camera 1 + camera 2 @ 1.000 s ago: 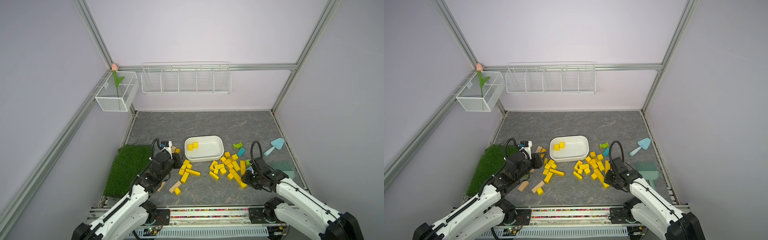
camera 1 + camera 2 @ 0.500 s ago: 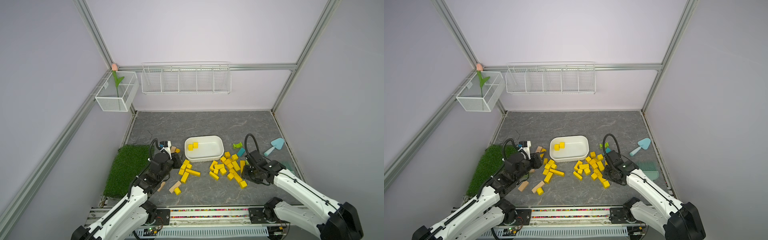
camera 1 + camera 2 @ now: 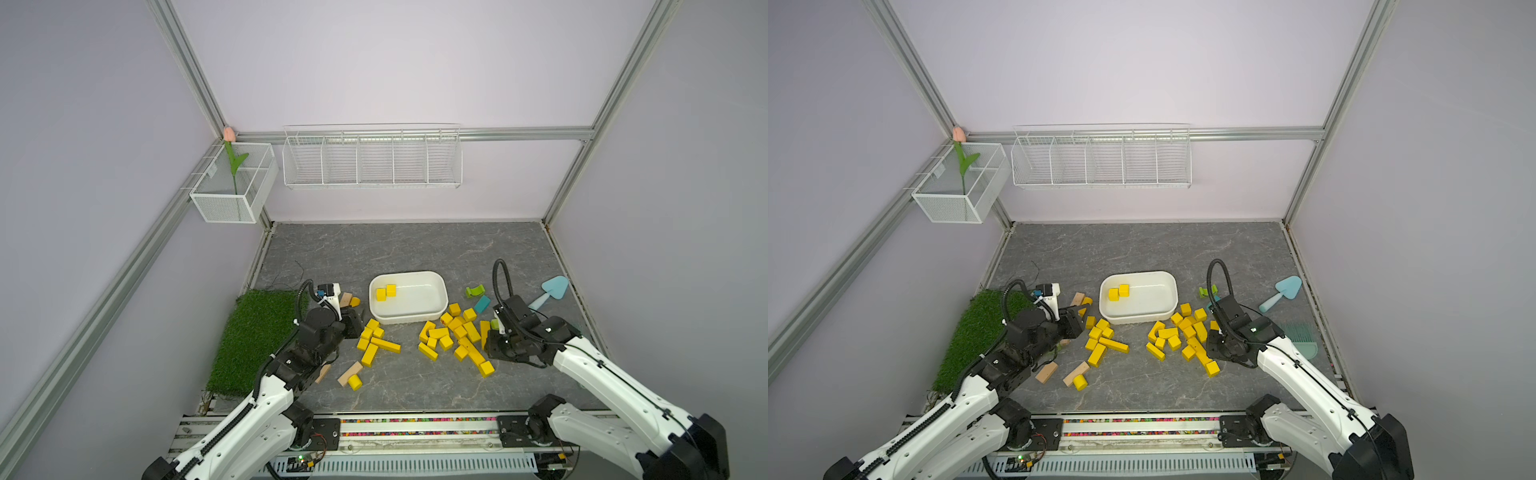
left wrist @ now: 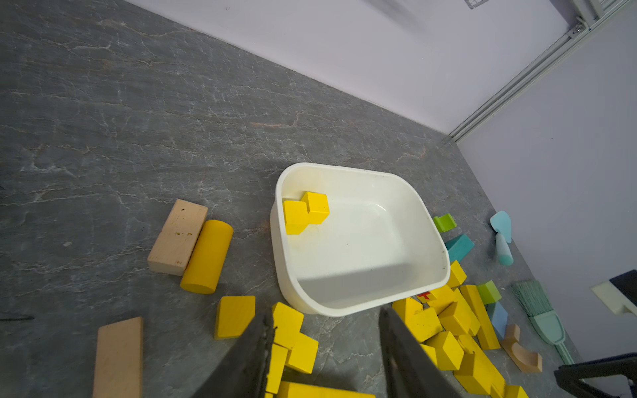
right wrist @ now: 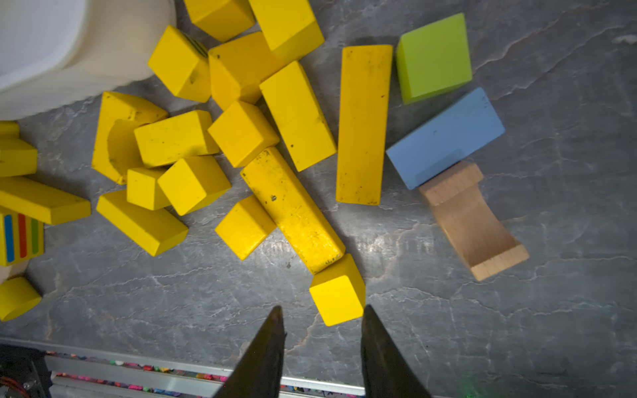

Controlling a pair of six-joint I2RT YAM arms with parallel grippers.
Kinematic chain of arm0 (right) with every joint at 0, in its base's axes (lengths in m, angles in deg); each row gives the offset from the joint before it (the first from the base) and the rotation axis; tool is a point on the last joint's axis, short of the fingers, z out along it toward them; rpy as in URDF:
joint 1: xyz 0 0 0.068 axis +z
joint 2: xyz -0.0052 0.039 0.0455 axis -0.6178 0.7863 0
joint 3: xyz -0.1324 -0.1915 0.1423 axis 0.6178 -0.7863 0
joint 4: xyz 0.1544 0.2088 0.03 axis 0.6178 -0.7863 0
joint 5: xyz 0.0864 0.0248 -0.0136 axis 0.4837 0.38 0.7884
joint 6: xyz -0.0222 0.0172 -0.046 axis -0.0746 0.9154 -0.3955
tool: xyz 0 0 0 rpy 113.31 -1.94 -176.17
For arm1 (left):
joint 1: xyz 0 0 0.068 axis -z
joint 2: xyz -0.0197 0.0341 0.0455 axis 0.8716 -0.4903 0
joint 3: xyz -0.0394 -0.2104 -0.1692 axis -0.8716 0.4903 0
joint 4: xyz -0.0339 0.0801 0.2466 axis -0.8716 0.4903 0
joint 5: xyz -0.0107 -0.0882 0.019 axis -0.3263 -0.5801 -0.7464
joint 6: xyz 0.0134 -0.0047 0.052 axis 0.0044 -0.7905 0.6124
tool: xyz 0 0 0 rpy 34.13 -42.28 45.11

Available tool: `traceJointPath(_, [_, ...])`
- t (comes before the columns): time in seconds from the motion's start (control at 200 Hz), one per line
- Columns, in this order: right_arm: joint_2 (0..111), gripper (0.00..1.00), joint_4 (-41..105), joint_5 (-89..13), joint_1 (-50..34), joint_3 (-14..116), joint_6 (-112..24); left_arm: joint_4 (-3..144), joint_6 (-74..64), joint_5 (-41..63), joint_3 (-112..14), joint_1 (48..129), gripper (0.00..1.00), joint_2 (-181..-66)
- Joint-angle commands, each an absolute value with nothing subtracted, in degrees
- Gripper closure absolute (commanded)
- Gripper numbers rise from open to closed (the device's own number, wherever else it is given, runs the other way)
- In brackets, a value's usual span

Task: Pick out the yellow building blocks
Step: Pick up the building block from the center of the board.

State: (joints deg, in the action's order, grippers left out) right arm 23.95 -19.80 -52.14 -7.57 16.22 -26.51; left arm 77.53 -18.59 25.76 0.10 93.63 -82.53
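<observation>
Grip status for you, operator: left fingers (image 4: 248, 358) half open, empty, above yellow blocks (image 4: 289, 320) beside white tub (image 4: 362, 248). Right fingers (image 5: 265, 355) narrowly apart, nothing gripped; yellow cube (image 5: 337, 296) just ahead of tips. Tub holds two yellow cubes (image 4: 305, 212); other yellow blocks scattered on surface (image 3: 395, 249).

Scuffed, matt-painted yellow building blocks (image 5: 363, 124) are lying on a veined, stone-look tabletop (image 5: 551, 327) beside a smooth white plastic tub (image 4: 362, 248); a bare wooden arch (image 5: 472, 220) is showing grain.

Bare floor (image 3: 395, 249) beyond yellow blocks (image 3: 471, 331) and tub (image 3: 407, 319)
</observation>
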Motion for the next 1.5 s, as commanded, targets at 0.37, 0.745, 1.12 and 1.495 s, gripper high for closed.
traceJointPath(0.37, [27.55, 0.56, -15.64, -50.73, -7.17, 11.33, -31.41, 77.34, -19.16, 26.20, 0.76, 93.25, 0.48, -80.90])
traceJointPath(0.745, [34.08, 0.50, -12.70, -49.46, -7.13, 10.51, -31.80, 77.30, -19.30, 26.20, 0.74, 93.16, 0.49, -80.92])
traceJointPath(1.12, [35.78, 0.52, -13.14, -47.43, -7.00, 10.19, -30.79, 77.30, -19.29, 26.18, 0.68, 93.12, 0.49, -81.06])
traceJointPath(1.495, [33.47, 0.54, -16.90, -50.14, -3.36, 9.81, -24.75, 77.20, -19.38, 26.16, 0.71, 93.03, 0.49, -81.24])
